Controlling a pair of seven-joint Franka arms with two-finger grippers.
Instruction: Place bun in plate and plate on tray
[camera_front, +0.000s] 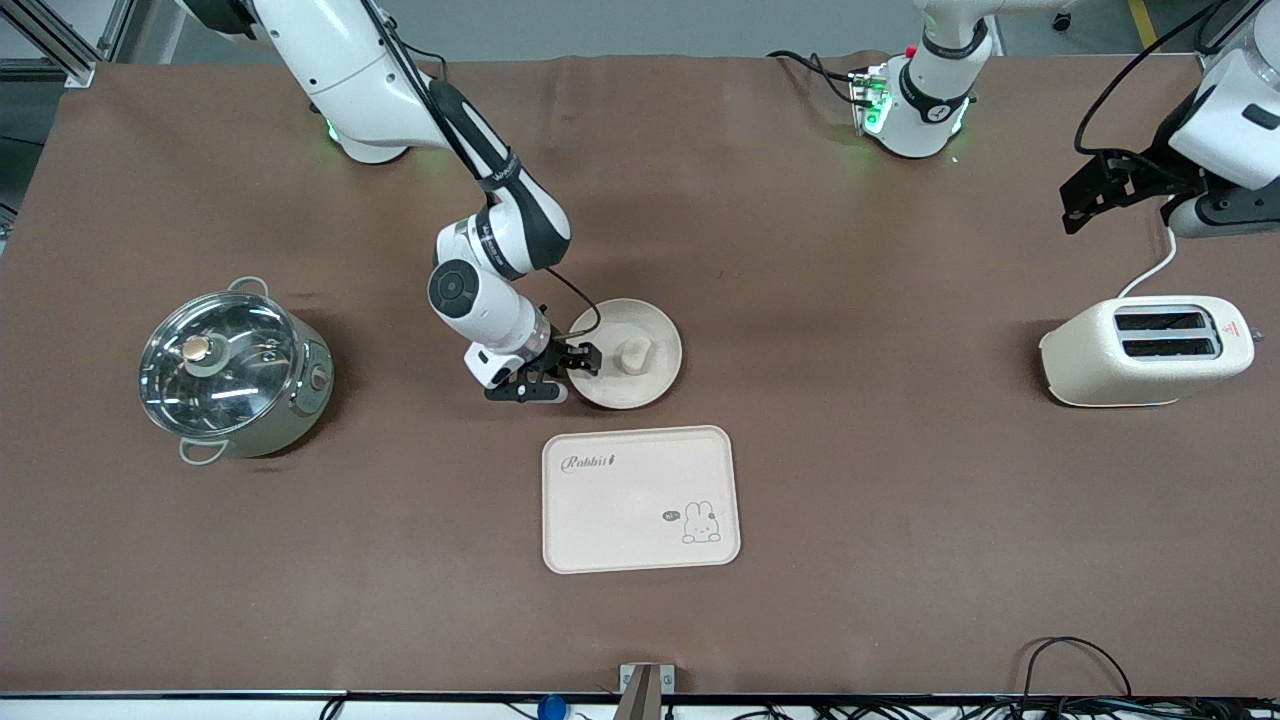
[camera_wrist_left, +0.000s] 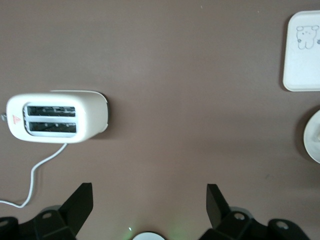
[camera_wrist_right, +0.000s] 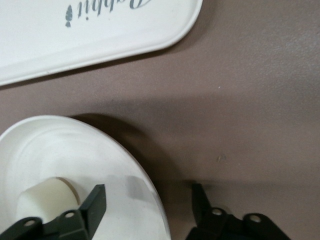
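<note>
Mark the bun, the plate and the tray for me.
bun (camera_front: 634, 354): front view, its top, resting in the plate.
plate (camera_front: 650, 325): front view, bare part of the dish near its rim.
tray (camera_front: 620, 510): front view, bare middle of its flat surface.

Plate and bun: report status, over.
Right gripper straddling plate rim, not clamped. Left gripper open, waiting above toaster end. Bun in plate. Plate not on tray.
</note>
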